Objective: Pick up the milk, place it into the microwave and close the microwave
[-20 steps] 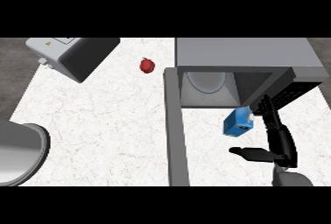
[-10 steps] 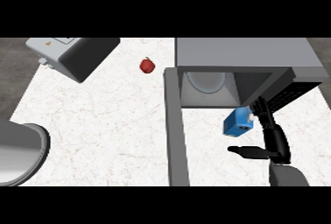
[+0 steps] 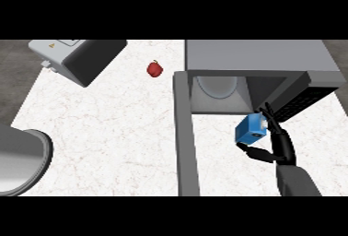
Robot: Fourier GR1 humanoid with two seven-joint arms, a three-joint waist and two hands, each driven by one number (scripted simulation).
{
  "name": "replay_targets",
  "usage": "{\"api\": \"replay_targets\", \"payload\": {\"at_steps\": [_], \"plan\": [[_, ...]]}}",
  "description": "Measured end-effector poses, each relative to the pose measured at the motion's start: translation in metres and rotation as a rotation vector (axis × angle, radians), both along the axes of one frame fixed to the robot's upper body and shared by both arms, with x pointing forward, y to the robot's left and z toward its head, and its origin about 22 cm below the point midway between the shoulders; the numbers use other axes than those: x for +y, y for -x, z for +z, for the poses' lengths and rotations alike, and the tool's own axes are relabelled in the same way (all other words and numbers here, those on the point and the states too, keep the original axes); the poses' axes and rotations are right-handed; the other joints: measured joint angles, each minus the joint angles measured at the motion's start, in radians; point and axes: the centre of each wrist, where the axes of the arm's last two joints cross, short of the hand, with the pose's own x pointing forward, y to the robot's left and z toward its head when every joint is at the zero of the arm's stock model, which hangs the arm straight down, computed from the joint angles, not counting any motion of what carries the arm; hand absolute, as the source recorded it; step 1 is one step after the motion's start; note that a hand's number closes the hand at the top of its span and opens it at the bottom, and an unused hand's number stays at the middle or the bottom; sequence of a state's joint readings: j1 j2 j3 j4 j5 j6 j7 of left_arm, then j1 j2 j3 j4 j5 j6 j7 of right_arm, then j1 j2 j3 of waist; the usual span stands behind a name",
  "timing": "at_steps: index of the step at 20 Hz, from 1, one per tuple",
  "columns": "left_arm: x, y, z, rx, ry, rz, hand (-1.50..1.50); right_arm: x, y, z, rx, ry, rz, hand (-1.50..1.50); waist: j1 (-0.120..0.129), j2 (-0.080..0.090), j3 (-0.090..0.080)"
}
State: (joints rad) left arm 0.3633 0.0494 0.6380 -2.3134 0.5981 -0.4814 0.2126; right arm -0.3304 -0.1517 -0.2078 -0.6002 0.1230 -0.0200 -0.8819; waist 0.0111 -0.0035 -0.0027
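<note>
- The milk (image 3: 251, 129), a blue carton, still stands on the bench just in front of the microwave (image 3: 257, 73) mouth, turned with one corner towards the cavity. My reading is that it sits there because it has not been lifted yet.
- The door (image 3: 186, 138) stands wide open, swung out to the left of the opening and seen edge-on as a long grey bar; this leaves the way in free for the carton.
- Inside, a pale round plate (image 3: 217, 86) shows on the cavity floor, likely where the milk is to land.
- The right forearm comes up from the lower edge, at the right of the opening. The hand points up towards the cavity, fingers stretched along the carton's right side and thumb hooked under its lower edge, so it is just closing on the milk between them.
- The left hand is not in sight.
- On the white bench (image 3: 102, 138), a red fruit (image 3: 155, 69) and a toaster (image 3: 75, 57) lie well apart from the work, and a grey pot (image 3: 20, 161) sits at the left edge.
</note>
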Motion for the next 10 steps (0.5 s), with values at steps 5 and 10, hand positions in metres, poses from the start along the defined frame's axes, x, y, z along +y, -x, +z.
{"api": "replay_targets", "payload": {"at_steps": [5, 10], "plan": [[0.0013, 0.0021, -0.003, -0.006, -0.003, -0.006, -1.5, -0.0037, -0.0035, -0.0059, -0.032, 0.007, 0.041, 1.5, -0.002, 0.0, -0.001], [0.0033, 0.0003, -0.0009, -0.014, 0.0, -0.004, -1.5, -0.003, -0.0069, -0.0074, -0.063, 0.013, 0.025, 1.5, -0.006, 0.004, 0.002]]}}
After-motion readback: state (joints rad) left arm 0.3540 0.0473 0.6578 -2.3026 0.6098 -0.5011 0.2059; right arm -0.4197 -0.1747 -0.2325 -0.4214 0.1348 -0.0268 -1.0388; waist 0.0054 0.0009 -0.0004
